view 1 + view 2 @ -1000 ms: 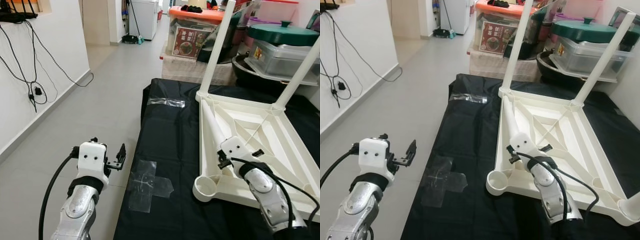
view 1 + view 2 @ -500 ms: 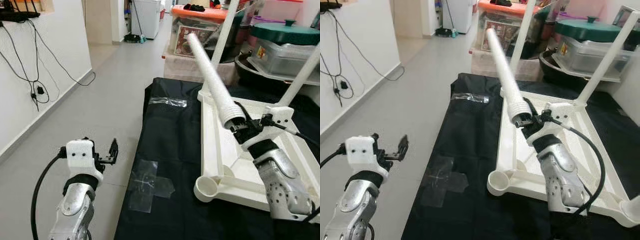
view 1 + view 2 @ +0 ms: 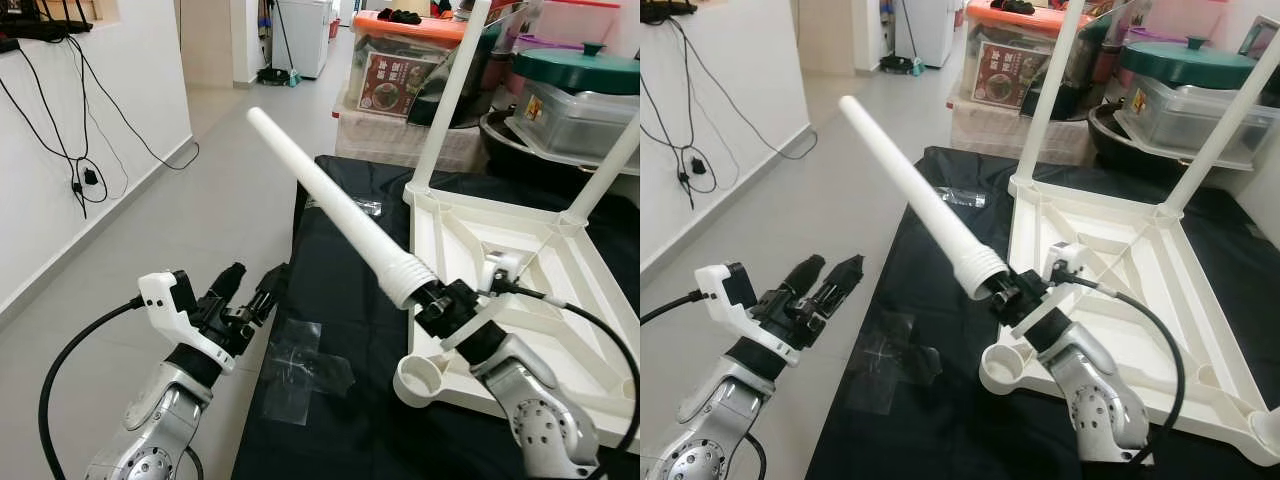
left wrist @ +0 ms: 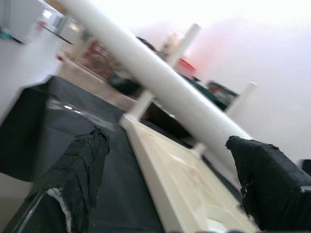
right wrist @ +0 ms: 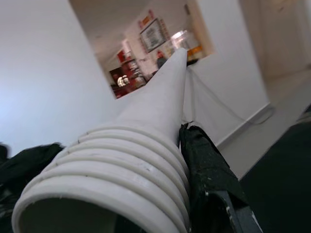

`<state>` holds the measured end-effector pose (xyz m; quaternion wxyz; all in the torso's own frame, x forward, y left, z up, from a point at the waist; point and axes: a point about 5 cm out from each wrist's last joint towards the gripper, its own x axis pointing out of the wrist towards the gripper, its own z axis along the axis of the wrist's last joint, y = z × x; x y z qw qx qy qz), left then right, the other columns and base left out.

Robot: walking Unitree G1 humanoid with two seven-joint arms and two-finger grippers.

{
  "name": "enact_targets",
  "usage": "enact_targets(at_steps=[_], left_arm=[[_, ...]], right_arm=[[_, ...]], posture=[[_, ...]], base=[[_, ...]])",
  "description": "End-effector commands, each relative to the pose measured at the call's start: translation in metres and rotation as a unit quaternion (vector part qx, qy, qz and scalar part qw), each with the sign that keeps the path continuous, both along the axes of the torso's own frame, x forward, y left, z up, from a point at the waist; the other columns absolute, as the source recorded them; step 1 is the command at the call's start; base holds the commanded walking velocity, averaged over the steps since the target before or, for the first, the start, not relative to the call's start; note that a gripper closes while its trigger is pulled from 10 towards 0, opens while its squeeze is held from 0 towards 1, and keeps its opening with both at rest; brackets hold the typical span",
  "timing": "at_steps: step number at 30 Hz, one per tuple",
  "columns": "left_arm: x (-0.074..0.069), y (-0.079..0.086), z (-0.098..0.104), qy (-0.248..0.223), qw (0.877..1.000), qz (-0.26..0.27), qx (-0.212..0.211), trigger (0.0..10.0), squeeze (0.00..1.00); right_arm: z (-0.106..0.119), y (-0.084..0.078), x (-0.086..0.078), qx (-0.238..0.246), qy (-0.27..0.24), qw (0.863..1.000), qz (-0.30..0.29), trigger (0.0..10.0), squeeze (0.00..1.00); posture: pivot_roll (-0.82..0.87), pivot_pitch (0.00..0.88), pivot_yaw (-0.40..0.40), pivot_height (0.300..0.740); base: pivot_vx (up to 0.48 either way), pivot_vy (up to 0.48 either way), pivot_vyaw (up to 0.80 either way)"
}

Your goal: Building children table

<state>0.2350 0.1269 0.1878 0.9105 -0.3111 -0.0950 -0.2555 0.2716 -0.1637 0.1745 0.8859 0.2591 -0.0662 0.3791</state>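
Right fingers (image 3: 432, 300) clamp the table leg (image 3: 335, 207) — now swung leftward; left fingers (image 3: 250, 290) spread, empty.

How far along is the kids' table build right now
Partly done. The white table frame lies upside down on the black cloth with two legs already standing at its far corners. In hand: the right pincer is shut on a third leg at its ribbed end, tilted over the cloth, with the left pincer open beside it. Left: seating it in the empty near corner socket.
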Motion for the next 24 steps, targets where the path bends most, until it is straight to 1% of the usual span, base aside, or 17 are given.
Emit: enact_targets(at_steps=[1, 2, 3, 4, 5, 7, 9, 11, 17, 22, 23, 24], left_arm=[[-0.001, -0.003, -0.004, 0.008, 1.000, -0.025, -0.007, 10.0, 0.00], [0.000, -0.002, -0.006, 0.015, 0.999, -0.029, -0.015, 10.0, 0.00], [0.000, -0.002, -0.006, 0.015, 0.999, -0.029, -0.015, 10.0, 0.00], [0.002, -0.002, -0.007, 0.018, 0.999, -0.029, -0.027, 10.0, 0.00], [0.002, -0.002, -0.007, 0.018, 0.999, -0.029, -0.027, 10.0, 0.00], [0.003, 0.000, -0.003, 0.020, 0.997, -0.046, -0.065, 10.0, 0.00], [0.003, 0.000, -0.003, 0.020, 0.997, -0.046, -0.065, 10.0, 0.00], [0.004, 0.002, 0.000, 0.017, 0.994, -0.058, -0.092, 10.0, 0.00], [0.007, 0.006, 0.001, 0.017, 0.992, -0.062, -0.112, 10.0, 0.00], [0.008, 0.007, 0.002, 0.016, 0.991, -0.063, -0.118, 10.0, 0.00], [0.012, 0.012, 0.004, 0.013, 0.990, -0.049, -0.129, 10.0, 0.00], [0.012, 0.012, 0.004, 0.013, 0.990, -0.049, -0.129, 10.0, 0.00]], right_arm=[[0.003, 0.004, -0.007, 0.023, -0.004, 0.999, 0.041, 0.0, 0.00], [0.002, 0.006, -0.014, 0.034, 0.003, 0.997, 0.075, 0.0, 0.00], [0.002, 0.006, -0.014, 0.034, 0.003, 0.997, 0.075, 0.0, 0.00], [-0.001, 0.008, -0.022, 0.034, 0.009, 0.994, 0.107, 0.0, 0.00], [-0.001, 0.008, -0.022, 0.034, 0.009, 0.994, 0.107, 0.0, 0.00], [-0.009, 0.012, -0.037, 0.029, 0.024, 0.984, 0.173, 0.0, 0.00], [-0.009, 0.012, -0.037, 0.029, 0.024, 0.984, 0.173, 0.0, 0.00], [-0.015, 0.015, -0.046, 0.026, 0.037, 0.975, 0.217, 0.0, 0.00], [-0.018, 0.018, -0.049, 0.027, 0.048, 0.970, 0.236, 0.0, 0.00], [-0.019, 0.019, -0.050, 0.027, 0.049, 0.970, 0.238, 0.0, 0.00], [-0.020, 0.019, -0.050, 0.031, 0.051, 0.969, 0.240, 0.0, 0.00], [-0.020, 0.019, -0.050, 0.031, 0.051, 0.969, 0.240, 0.0, 0.00]], posture=[[0.06, 0.000, -0.103, 0.740], [0.05, 0.000, -0.100, 0.740], [0.05, 0.000, -0.100, 0.740], [0.05, 0.000, -0.102, 0.740], [0.05, 0.000, -0.102, 0.740], [0.05, 0.000, -0.108, 0.740], [0.05, 0.000, -0.108, 0.740], [0.05, 0.000, -0.114, 0.740], [0.05, 0.000, -0.115, 0.740], [0.05, 0.000, -0.117, 0.740], [0.06, 0.000, -0.117, 0.740], [0.06, 0.000, -0.117, 0.740]], base=[[0.000, 0.000, 0.00], [0.000, 0.000, 0.00], [0.000, 0.000, 0.00], [0.000, 0.000, 0.00], [0.000, 0.000, 0.00], [0.000, 0.000, 0.00], [0.000, 0.000, 0.00], [0.000, 0.000, 0.00], [0.000, 0.000, 0.00], [0.000, 0.000, 0.00], [0.000, 0.000, 0.00], [0.000, 0.000, 0.00]])
